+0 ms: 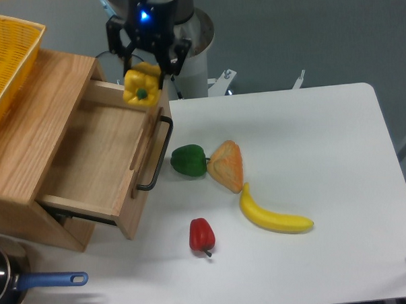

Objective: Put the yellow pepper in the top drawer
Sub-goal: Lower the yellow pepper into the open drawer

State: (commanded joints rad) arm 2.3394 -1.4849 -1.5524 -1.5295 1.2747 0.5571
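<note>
The yellow pepper [141, 87], glossy with a green stem facing the camera, hangs in the air above the back right corner of the top drawer [99, 156]. My gripper [145, 68] is shut on the pepper from above, its black fingers on either side of it. The drawer stands pulled out of the light-wood cabinet [27, 139], its inside bare, its black bar handle [159, 154] facing the table.
A green pepper [188, 160], an orange wedge-shaped item [228, 166], a banana [273, 216] and a red pepper [201, 235] lie on the white table. A yellow basket [3, 60] sits on the cabinet. A blue-handled pan [20, 284] is at the bottom left.
</note>
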